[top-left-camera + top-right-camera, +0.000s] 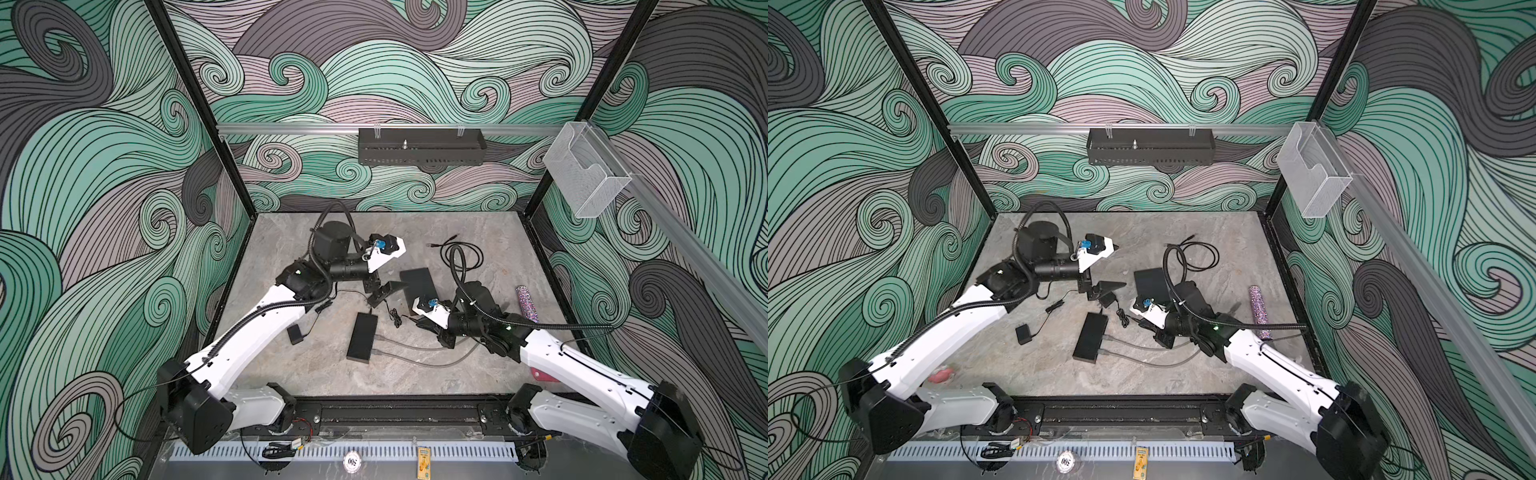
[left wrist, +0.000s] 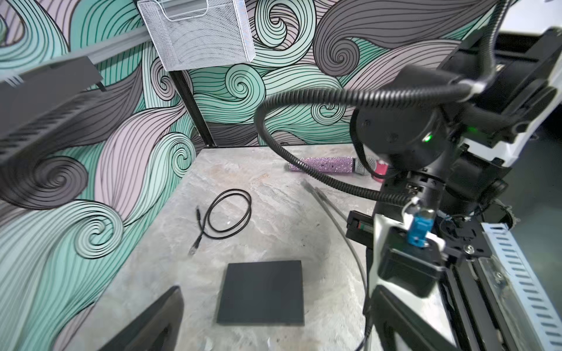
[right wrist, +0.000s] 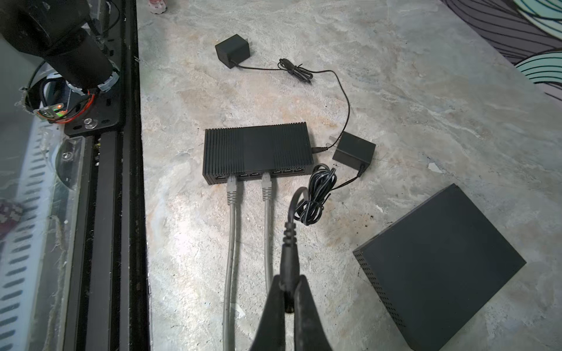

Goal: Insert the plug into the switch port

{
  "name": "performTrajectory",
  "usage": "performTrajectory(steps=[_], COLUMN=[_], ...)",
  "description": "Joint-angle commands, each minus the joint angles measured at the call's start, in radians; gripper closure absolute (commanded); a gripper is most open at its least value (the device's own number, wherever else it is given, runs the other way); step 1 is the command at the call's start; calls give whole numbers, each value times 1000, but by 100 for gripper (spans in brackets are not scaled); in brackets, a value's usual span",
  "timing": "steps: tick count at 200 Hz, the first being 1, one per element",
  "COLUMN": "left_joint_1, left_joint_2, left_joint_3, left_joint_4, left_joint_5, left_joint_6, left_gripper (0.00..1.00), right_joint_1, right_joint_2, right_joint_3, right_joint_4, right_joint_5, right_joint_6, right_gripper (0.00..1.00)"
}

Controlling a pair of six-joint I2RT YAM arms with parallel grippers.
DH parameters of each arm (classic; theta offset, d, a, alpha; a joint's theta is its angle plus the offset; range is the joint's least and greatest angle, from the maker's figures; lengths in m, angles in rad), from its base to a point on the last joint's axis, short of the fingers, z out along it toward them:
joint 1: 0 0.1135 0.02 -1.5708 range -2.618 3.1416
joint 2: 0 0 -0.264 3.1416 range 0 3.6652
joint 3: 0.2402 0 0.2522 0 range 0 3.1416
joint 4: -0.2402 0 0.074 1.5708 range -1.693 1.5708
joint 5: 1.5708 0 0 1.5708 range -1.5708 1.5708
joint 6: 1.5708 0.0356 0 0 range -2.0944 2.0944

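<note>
**Plug gripped, insertion not yet made.** The right gripper (image 3: 287, 284) was clamped on a black moulded plug (image 3: 288, 255) with a ribbed strain relief. The plug's tip was hidden between the pads, so which way it pointed could not be told. Its cord curled into a tied black bundle (image 3: 316, 194) and ran on to a small black cube-shaped power adapter (image 3: 354, 152) lying just beside the switch.

The switch (image 3: 258, 149), a narrow matte black ribbed brick-shaped box, lay flat on the grey stone-patterned tabletop (image 3: 395, 91). Its long face carried a row of small sockets, the switch port (image 3: 286, 172) among them, and that face was turned toward the held plug. Two pale grey network cables (image 3: 231, 194) were already seated in that row, and the other sockets stood free. The plug was held near this face but apart from it.

The left gripper (image 1: 380, 291) hung over the table near the switch's far end, with its fingers spread and nothing visibly gripped. A wider, flat, dark-grey square box (image 3: 441, 264) lay to one side and played no part.

By this view the pick-up was done. Lining the plug up with its socket, pressing it home and letting go remained.
</note>
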Motion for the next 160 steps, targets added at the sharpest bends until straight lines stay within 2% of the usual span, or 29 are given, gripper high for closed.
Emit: performTrajectory(steps=[1, 13, 38, 46, 54, 63, 68, 118, 160], left_joint_1=[-9, -23, -82, -97, -110, -131, -141, -229, -277], left_joint_2=[-12, -7, -20, -7, 9, 24, 31, 139, 163], left_joint_3=[71, 71, -2, -10, -13, -18, -18, 63, 77], left_joint_4=[-559, -618, -621, -633, -649, -654, -654, -719, -698], left_joint_5=[-139, -189, -244, -257, -279, -307, -318, -387, -394], left_joint_6=[286, 339, 384, 388, 396, 406, 409, 401, 386], left_gripper=[10, 17, 18, 22, 32, 52, 56, 51, 51], right_joint_1=[-2, -1, -2, -1, -1, -3, -3, -6, -6], right_joint_2=[-1, -1, 5, 8, 8, 9, 11, 133, 200], right_joint_3=[32, 41, 71, 74, 70, 63, 62, 162, 213], right_joint_4=[-40, -58, -117, -117, -117, -102, -95, -190, -214], right_joint_5=[-88, -124, -187, -206, -228, -260, -281, -417, -452], right_joint_6=[-7, -18, -52, -52, -50, -42, -40, -18, -2], right_gripper=[100, 100, 100, 100, 100, 100, 100, 100, 100])
